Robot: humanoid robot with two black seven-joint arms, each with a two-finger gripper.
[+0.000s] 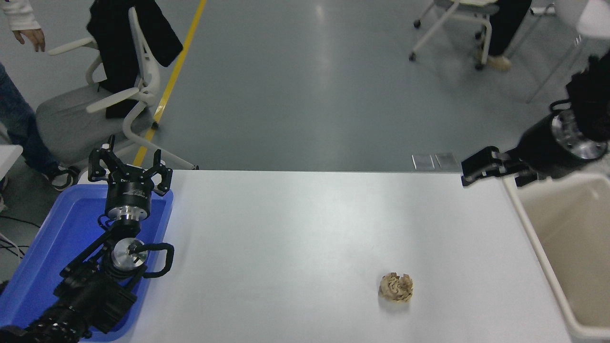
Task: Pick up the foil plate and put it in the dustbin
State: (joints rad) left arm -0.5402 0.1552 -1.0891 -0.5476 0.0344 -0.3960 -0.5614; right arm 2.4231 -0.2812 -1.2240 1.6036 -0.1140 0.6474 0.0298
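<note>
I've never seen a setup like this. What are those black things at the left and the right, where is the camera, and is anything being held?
The single picture comes from a camera high on the robot's head, looking down over a white table. The black things are its two arms. Each ends in a gripper, a claw-like hand. The left gripper is parked over a blue tray, jaws spread and empty. The right gripper reaches in from the right, near the far corner of the cream dustbin; nothing shows in it, though I cannot tell how its jaws stand. On the table lies only a crumpled tan paper wad. No foil plate is visible. Office chairs and parts of people are beyond the table.
</note>
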